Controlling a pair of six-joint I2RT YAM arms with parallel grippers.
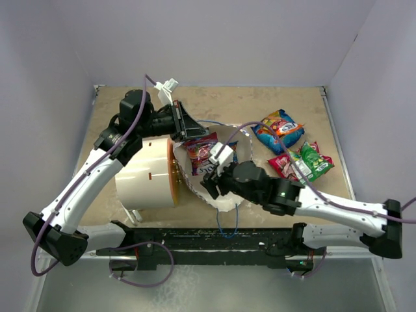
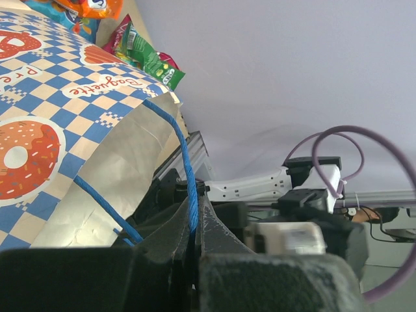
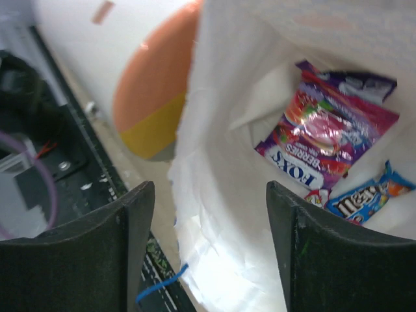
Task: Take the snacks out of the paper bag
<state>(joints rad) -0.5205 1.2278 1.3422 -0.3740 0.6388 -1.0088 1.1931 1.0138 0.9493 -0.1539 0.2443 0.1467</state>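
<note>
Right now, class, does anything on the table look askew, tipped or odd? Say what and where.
The paper bag slumps with a crumpled rim, held by a blue cord handle pinched in the left gripper. Beside it, the big white cylinder lies on its side.

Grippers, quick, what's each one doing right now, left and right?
Left gripper: closed, pinching the paper bag's blue cord handle.
Right gripper: open, fingers either side of the bag's rim, holding nothing.

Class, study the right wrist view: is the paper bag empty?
No: a pink packet and a blue packet lie inside the paper bag.
</note>
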